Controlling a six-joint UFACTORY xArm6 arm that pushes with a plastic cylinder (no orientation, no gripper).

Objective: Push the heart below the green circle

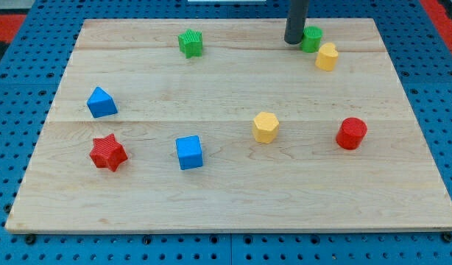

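My tip (pixel 294 41) stands near the worktop's (pixel 226 199) top edge, right of the middle, touching or just beside the left side of the green circle (pixel 312 38). The rod hides that block's left part, so whether the two truly touch cannot be told. The rod's upper length is cut off by the view's top. There is no hand on this arm, only the rod, so nothing about spread or pinch can be told.

The yellow heart (pixel 327 57) lies just below and to the right of the green circle, touching it or nearly so, near the top right corner. Its lobes seem to face the view's top and its point the view's bottom left, though the outline is small and hard to read; no clear long axis can be made out.

The green star (pixel 190 43) sits near the top edge, left of the middle, well apart from the tip. The blue triangle (pixel 101 102) lies near the left edge. The red star (pixel 108 153) is toward the bottom left corner, with the blue cube (pixel 189 152) to its right. The yellow hexagon (pixel 265 126) lies a little right of the middle, and the red cylinder (pixel 351 133) is near the right edge.
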